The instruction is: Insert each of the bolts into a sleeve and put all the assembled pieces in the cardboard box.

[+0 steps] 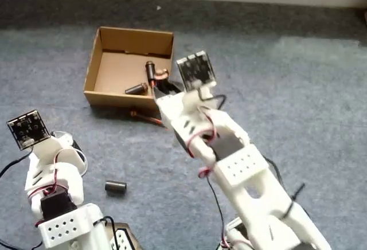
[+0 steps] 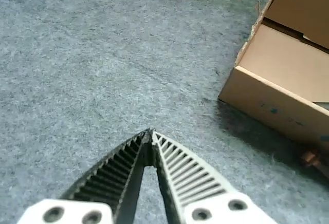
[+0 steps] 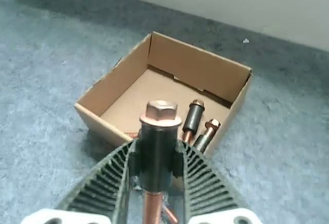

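Note:
My right gripper (image 3: 157, 149) is shut on a black sleeve with a copper bolt (image 3: 157, 131) through it, held just in front of the cardboard box (image 3: 201, 55). Two assembled pieces (image 3: 191, 117) lie inside the box near its right front corner. In the high view the box (image 1: 93, 61) sits at the back, with the right gripper (image 1: 162, 85) at its front right corner. A loose bolt (image 1: 147, 117) lies on the carpet before the box, and a loose black sleeve (image 1: 115, 187) lies nearer me. My left gripper (image 2: 150, 133) is shut and holds nothing, left of the box (image 2: 267, 98).
Grey carpet covers the whole work area. The left arm (image 1: 54, 167) stands at the front left, the right arm (image 1: 229, 152) stretches across the middle. Open carpet lies to the right of the box.

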`<state>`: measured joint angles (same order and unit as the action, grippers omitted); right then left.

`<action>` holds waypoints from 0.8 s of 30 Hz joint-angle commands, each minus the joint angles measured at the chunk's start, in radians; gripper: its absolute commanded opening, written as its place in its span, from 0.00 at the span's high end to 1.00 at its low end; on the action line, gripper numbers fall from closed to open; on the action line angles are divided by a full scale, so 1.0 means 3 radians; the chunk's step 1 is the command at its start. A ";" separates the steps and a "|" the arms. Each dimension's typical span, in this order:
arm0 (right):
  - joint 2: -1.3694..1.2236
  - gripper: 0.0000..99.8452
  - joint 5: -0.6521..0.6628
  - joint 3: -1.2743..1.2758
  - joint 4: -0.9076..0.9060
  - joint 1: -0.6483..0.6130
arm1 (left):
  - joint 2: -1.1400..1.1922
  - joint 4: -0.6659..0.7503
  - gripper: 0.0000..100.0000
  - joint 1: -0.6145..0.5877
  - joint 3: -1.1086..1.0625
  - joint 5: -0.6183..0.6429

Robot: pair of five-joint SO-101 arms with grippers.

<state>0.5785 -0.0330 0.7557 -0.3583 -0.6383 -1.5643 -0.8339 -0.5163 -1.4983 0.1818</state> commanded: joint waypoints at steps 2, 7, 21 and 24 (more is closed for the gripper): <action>-0.0734 0.99 -0.0005 -0.0580 0.0754 0.0033 | -0.0013 0.0174 0.99 -0.0084 -0.0043 -0.0015; -0.1552 0.99 -0.0005 -0.0949 0.1312 0.0038 | -0.0013 0.0174 0.99 -0.0095 -0.0043 -0.0015; -0.2365 0.82 -0.0010 -0.1430 0.1476 0.0049 | -0.0013 0.0179 0.99 -0.0100 -0.0038 -0.0015; -0.2212 0.82 -0.0005 -0.1424 0.1476 0.0038 | -0.0013 0.0184 0.99 -0.0130 -0.0023 -0.0015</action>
<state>-0.1565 -0.0330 0.3813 0.0637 -0.6352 -1.5643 -0.8017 -0.5378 -1.5167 0.1834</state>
